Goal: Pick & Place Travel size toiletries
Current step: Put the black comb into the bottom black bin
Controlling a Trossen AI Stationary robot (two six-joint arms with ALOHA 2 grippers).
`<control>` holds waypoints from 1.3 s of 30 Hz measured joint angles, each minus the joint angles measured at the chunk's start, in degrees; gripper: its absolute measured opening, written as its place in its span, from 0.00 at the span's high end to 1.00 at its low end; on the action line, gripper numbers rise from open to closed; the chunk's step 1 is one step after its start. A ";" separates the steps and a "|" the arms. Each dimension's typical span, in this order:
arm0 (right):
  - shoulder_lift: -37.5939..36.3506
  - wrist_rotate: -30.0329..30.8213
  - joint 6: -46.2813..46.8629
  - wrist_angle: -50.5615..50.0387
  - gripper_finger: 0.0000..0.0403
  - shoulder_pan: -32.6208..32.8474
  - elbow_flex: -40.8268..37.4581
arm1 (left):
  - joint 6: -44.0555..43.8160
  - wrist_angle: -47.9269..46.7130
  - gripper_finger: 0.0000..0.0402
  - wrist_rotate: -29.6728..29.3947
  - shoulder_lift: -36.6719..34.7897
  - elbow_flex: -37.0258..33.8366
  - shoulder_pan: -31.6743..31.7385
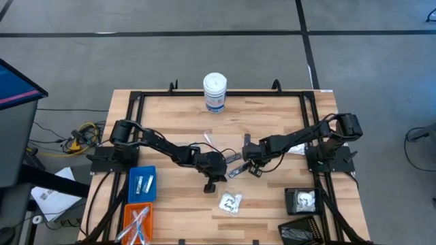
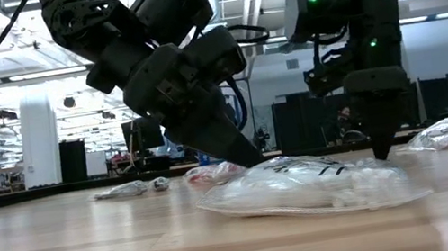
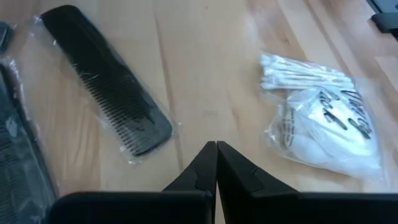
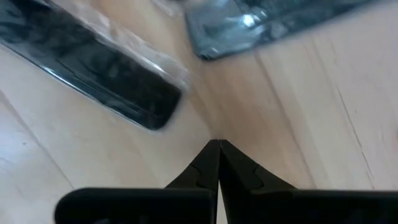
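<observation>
Both the left gripper (image 1: 211, 182) and the right gripper (image 1: 255, 168) hang with fingers clenched on nothing over mid-table, apparently poised between picks, while a clear packet (image 1: 230, 202) lies toward the table's front edge and a wrapped black comb (image 3: 106, 78) nearby.

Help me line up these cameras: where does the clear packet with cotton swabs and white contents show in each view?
High view: the clear packet lies on the table's near part, past the left gripper.
Low view: foreground centre, between both arms.
Left wrist view: beyond the shut fingers, opposite the black comb.
Right wrist view: not in it.
Shared landmark: the left gripper.
</observation>
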 joint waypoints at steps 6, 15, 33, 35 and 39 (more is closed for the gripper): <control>0.54 -5.15 -0.09 6.30 1.00 1.89 1.73 | -0.02 -1.27 1.00 -1.39 0.00 0.00 0.70; 1.56 -8.67 -4.14 12.26 1.00 3.59 1.69 | 0.00 -5.87 1.00 -2.12 -0.92 0.02 0.81; 1.37 -6.94 -13.72 22.89 1.00 1.07 6.32 | -17.33 -13.45 1.00 4.16 -22.28 -18.52 -9.42; 1.35 -6.93 -14.86 23.28 1.00 0.89 7.51 | -19.24 -12.31 1.00 5.73 -21.61 -19.44 -9.42; 1.33 -6.93 -15.95 23.26 1.00 0.95 8.09 | -20.00 -9.74 1.00 8.07 -19.05 -19.82 -9.22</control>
